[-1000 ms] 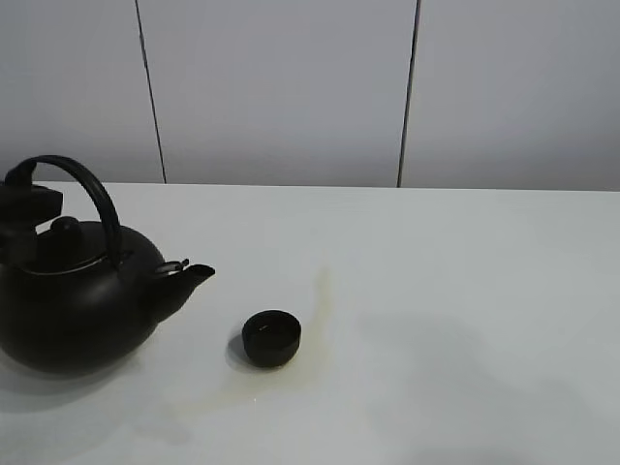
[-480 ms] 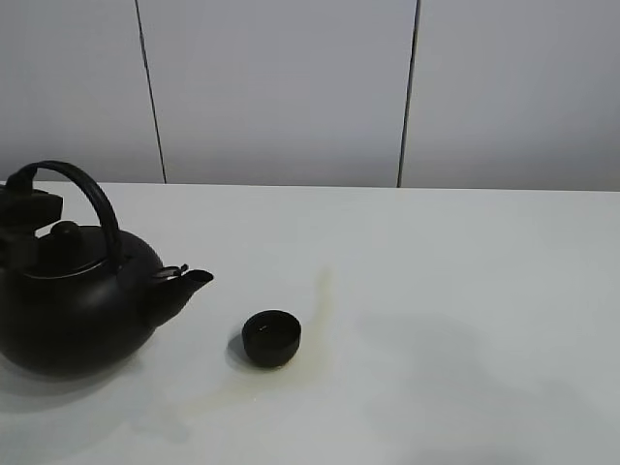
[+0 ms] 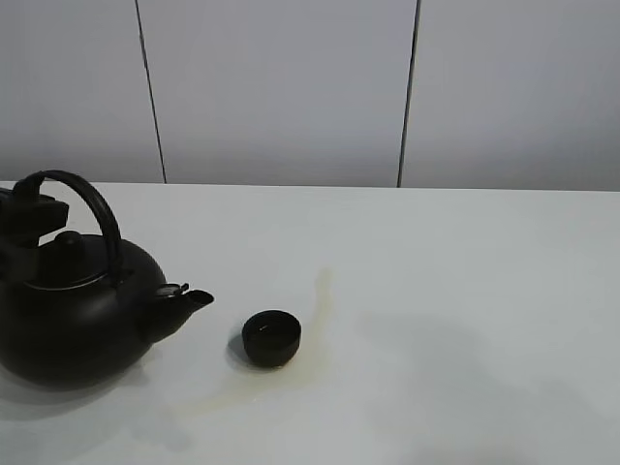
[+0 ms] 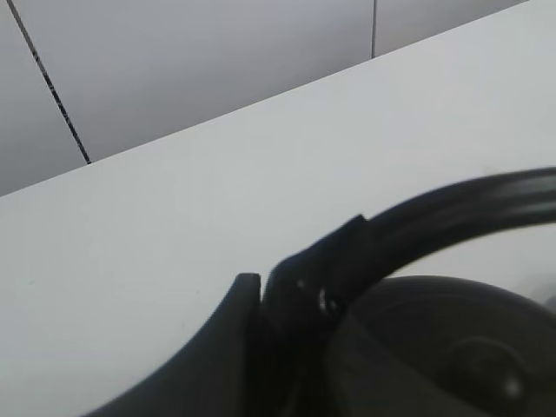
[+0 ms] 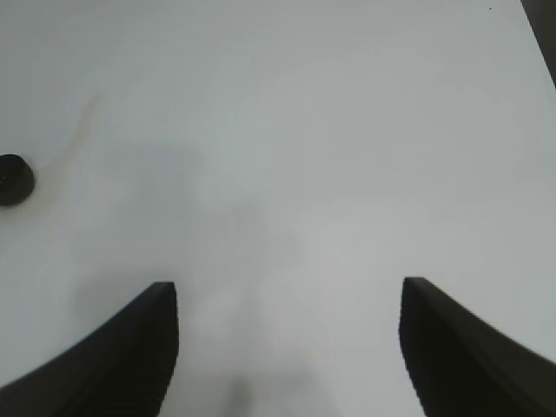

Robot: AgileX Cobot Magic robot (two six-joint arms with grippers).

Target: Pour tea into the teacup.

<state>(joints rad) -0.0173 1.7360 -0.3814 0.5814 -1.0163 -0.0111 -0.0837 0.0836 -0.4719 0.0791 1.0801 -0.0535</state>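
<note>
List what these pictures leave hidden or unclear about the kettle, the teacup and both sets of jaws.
- Teacup: whether it holds tea; the dark interior hides it in the exterior view, and it is too small in the right wrist view.
- Kettle: its left side is cut off by the exterior frame edge.
- Left gripper: blurred on the handle; grip unreadable.
- Right gripper: outside the exterior view.

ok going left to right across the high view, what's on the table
left gripper on the handle → kettle → spout → teacup → faint stain
</note>
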